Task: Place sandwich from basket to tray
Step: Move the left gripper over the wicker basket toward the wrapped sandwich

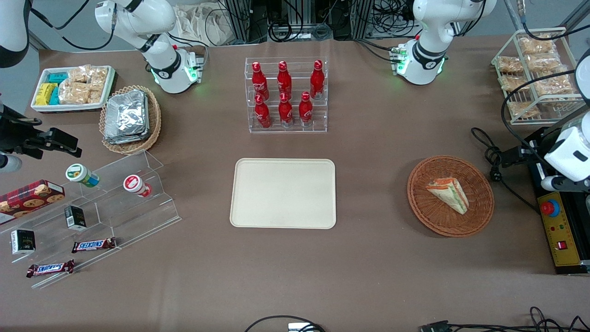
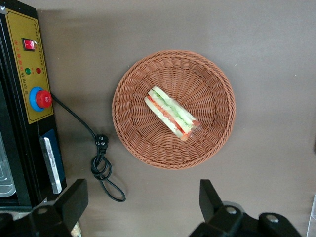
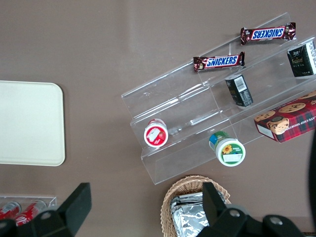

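Note:
The sandwich (image 1: pixel 449 194), a white bread wedge with green and orange-red layers, lies in the round reddish-brown basket (image 1: pixel 417 203) toward the working arm's end of the table. In the left wrist view the sandwich (image 2: pixel 172 113) lies across the middle of the basket (image 2: pixel 128 128). The cream tray (image 1: pixel 283 193) lies flat and bare at the table's middle; its corner shows in the right wrist view (image 3: pixel 29 123). My left gripper (image 2: pixel 142 190) is open and holds nothing, well above the table, just outside the basket's rim. Its arm (image 1: pixel 569 152) shows at the working arm's end.
A black control box with a red button (image 1: pixel 555 226) and a coiled black cable with plug (image 1: pixel 495 173) lie beside the basket. A rack of red bottles (image 1: pixel 286 94) stands farther from the camera than the tray. A wire rack of snack packs (image 1: pixel 534 74) stands farther than the basket.

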Controlling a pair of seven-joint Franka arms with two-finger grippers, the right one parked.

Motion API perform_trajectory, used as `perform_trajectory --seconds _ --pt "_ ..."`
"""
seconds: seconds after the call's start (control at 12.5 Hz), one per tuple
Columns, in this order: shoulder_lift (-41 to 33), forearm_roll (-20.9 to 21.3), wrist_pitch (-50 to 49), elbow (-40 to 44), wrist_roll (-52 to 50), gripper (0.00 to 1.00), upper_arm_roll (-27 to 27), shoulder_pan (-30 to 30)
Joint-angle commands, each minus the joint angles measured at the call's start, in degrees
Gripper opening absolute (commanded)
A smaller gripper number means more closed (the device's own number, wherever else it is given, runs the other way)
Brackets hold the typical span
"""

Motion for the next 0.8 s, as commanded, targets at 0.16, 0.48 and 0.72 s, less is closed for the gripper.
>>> perform_trajectory --seconds 0.16,0.48,0.72 --pt "1.6 0.2 -1.9 2.7 0.7 1.00 -0.2 0.4" --pt "3.0 0.1 0.2 0.4 -12.4 1.00 -0.3 -0.2" --pt "1.9 -1.7 9.3 -8.0 -30.6 1.00 -0.3 -0.2"
